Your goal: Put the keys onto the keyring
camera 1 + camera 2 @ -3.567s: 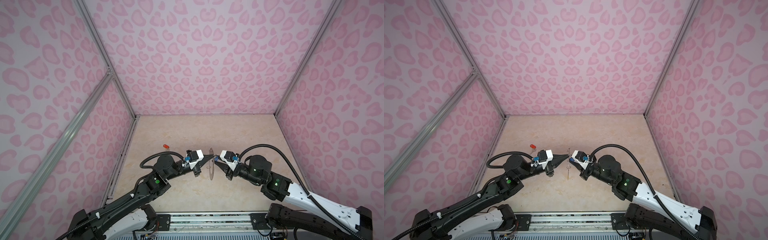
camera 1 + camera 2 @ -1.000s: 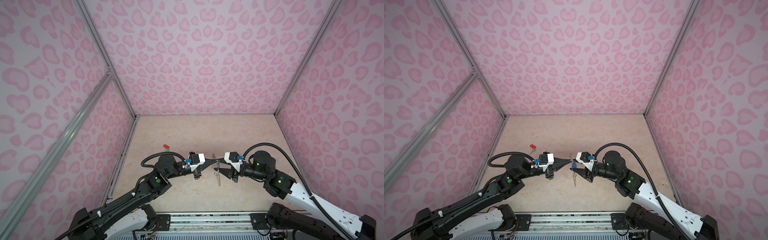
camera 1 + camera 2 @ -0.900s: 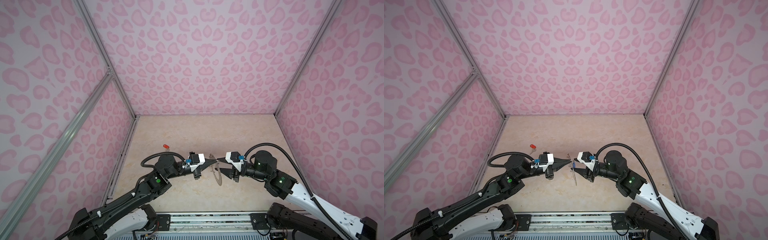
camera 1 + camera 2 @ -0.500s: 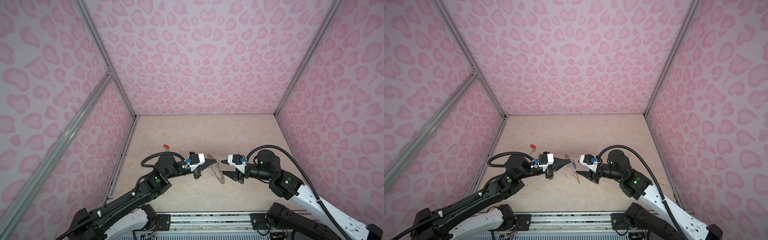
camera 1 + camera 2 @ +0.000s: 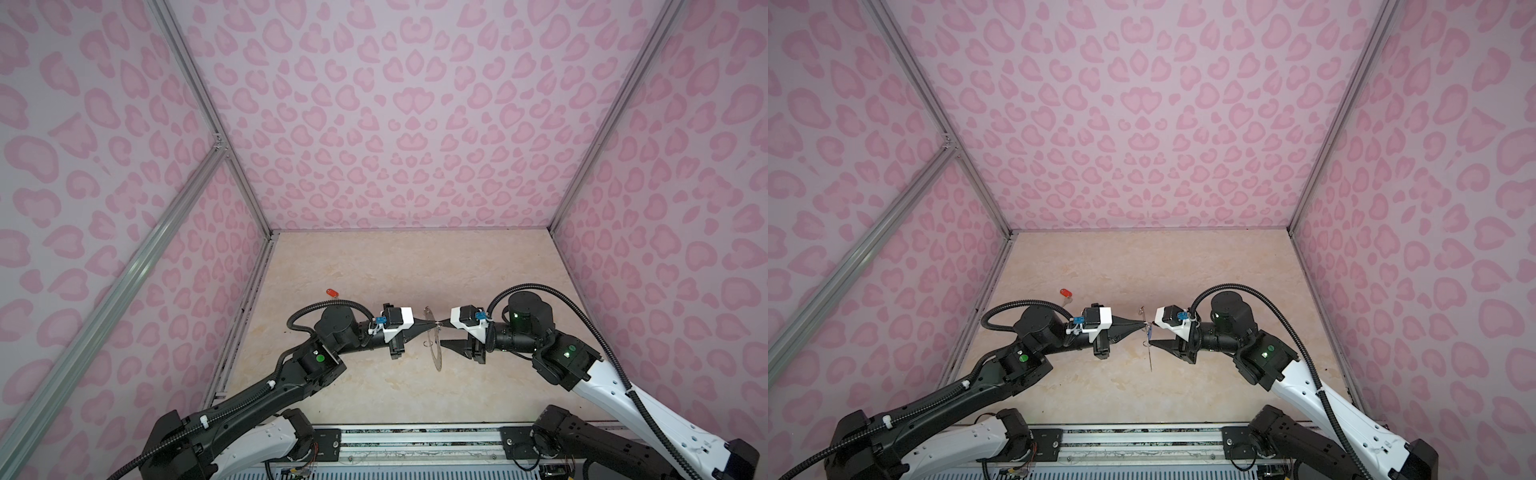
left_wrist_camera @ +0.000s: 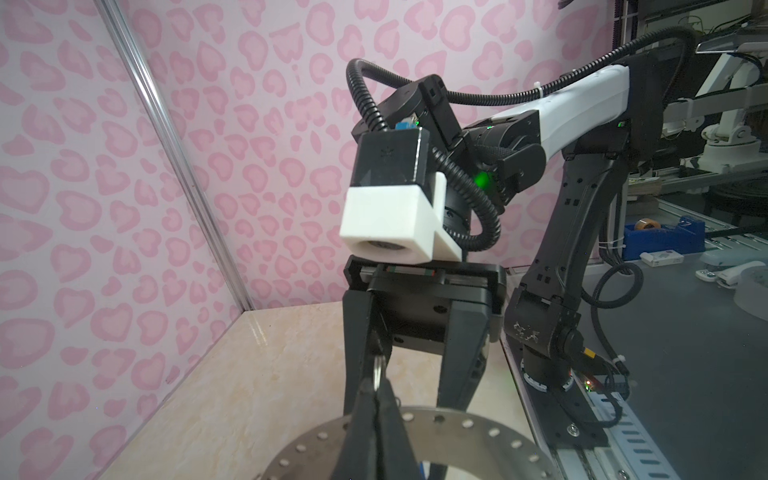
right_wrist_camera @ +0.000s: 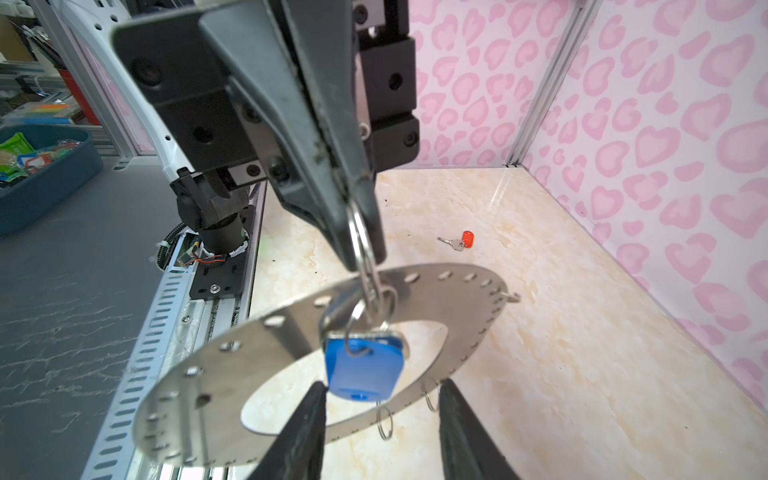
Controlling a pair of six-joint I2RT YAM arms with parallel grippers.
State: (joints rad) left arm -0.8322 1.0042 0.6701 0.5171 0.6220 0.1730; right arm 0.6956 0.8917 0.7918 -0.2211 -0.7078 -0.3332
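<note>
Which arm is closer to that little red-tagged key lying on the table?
Left. The red-tagged key lies just beyond the left arm's wrist. The right arm reaches in from the opposite side, past the keyring that the left gripper holds.

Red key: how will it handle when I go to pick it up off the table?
The red key lies flat on the glossy table, so it will probably skid if nudged. It looks thin, so it is likely hard to pinch from above. Its tag seems loosely linked to the metal part, so one should dangle when lifted.
</note>
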